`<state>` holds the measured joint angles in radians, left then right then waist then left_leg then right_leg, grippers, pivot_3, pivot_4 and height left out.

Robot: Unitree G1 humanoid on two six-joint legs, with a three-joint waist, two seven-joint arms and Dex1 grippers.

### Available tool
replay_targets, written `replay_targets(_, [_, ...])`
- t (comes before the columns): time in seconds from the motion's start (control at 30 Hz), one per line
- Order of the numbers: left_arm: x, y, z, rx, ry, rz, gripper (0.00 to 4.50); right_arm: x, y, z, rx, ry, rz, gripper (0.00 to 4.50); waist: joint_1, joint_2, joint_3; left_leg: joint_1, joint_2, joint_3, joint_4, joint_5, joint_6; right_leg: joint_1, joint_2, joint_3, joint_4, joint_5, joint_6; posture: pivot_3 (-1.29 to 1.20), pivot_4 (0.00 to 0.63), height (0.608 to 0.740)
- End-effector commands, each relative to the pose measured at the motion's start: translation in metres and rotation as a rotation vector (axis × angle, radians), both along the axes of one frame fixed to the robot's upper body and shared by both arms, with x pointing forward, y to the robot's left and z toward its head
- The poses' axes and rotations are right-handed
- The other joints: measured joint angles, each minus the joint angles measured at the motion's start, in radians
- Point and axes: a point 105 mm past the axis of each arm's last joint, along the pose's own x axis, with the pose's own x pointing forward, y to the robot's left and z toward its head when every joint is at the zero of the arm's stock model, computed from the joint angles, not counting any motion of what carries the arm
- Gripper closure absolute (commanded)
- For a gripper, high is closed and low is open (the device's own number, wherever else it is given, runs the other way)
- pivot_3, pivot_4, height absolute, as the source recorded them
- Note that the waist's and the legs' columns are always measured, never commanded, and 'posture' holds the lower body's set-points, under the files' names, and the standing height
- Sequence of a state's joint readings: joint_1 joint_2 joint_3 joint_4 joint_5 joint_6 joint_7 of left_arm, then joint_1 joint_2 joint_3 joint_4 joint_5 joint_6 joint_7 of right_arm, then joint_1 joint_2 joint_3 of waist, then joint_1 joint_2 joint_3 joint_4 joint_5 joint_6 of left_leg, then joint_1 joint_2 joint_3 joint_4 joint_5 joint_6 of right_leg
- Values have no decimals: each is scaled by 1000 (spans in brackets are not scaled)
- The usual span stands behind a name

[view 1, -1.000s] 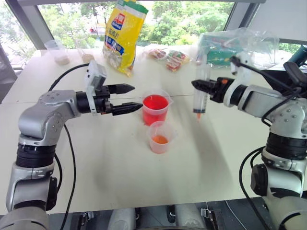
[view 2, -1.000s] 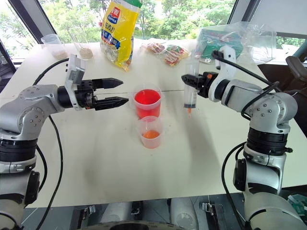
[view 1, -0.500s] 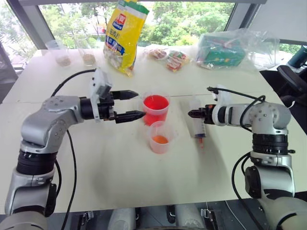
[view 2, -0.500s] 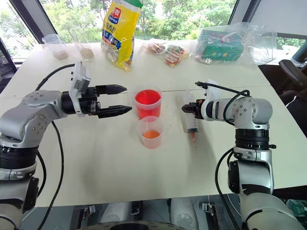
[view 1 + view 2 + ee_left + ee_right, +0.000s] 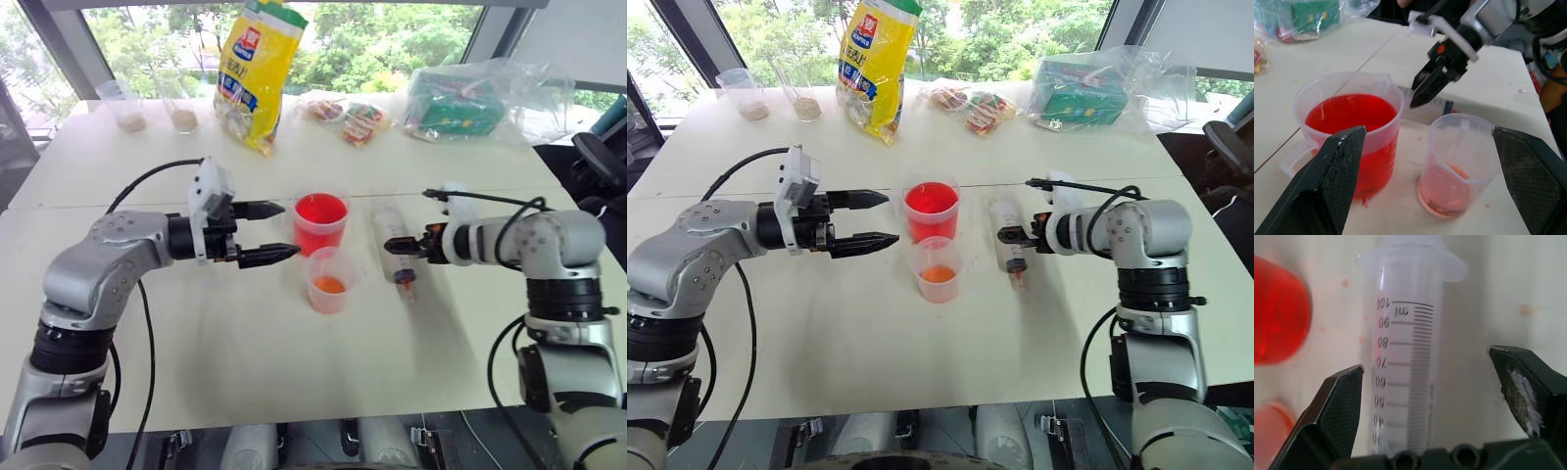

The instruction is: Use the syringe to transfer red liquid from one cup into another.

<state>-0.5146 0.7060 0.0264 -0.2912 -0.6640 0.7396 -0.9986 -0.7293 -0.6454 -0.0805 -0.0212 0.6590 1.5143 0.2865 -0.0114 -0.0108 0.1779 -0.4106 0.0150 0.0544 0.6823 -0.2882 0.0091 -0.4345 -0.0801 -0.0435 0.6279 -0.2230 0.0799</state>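
The syringe (image 5: pixel 1009 244) is lying flat on the counter (image 5: pixel 921 362) just right of the red cup (image 5: pixel 929 211), tip pointing toward the robot, between the right gripper's (image 5: pixel 1004 235) parted jaws, while the left gripper (image 5: pixel 880 218) is hovering, jaws apart, left of that cup.

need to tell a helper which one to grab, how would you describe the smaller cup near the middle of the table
On the white table, look between the two robot arms, where two clear cups stand close together. The smaller cup is the nearer, shorter one, with only a little orange-red liquid at its bottom; the taller cup behind it is nearly full of bright red.
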Motion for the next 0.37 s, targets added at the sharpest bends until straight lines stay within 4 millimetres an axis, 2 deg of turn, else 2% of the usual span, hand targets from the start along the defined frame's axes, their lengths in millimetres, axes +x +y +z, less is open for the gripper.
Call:
replay_targets(0.03, [-5, 7, 9, 8, -36, 8, 225, -20, 6, 46, -39, -165, 171, 83, 0, 0, 0, -1, 0, 0, 0, 0, 0, -1, 0, 0, 0, 0, 1, 0, 150, 740])
replay_targets(0.2, [-6, 18, 7, 30, -30, 31, 225, -63, 11, 86, -28, -284, 416, 83, 0, -1, 2, 0, 1, -1, -1, -1, 1, 0, 1, 0, 0, -1, 2, 0, 150, 740])
replay_targets(0.27, [-5, 23, 8, 37, -25, 40, 225, -82, 11, 97, -29, -300, 498, 83, 1, -1, 3, 0, 1, -1, -1, -1, 1, 0, 1, -1, 0, -2, 2, 0, 150, 740])
replay_targets(0.37, [-5, 27, 8, 44, -15, 51, 225, -97, 9, 102, -35, -302, 557, 83, 2, -2, 3, 0, 1, -1, -1, -1, 1, 1, 0, -1, -2, -4, -1, 0, 150, 740])
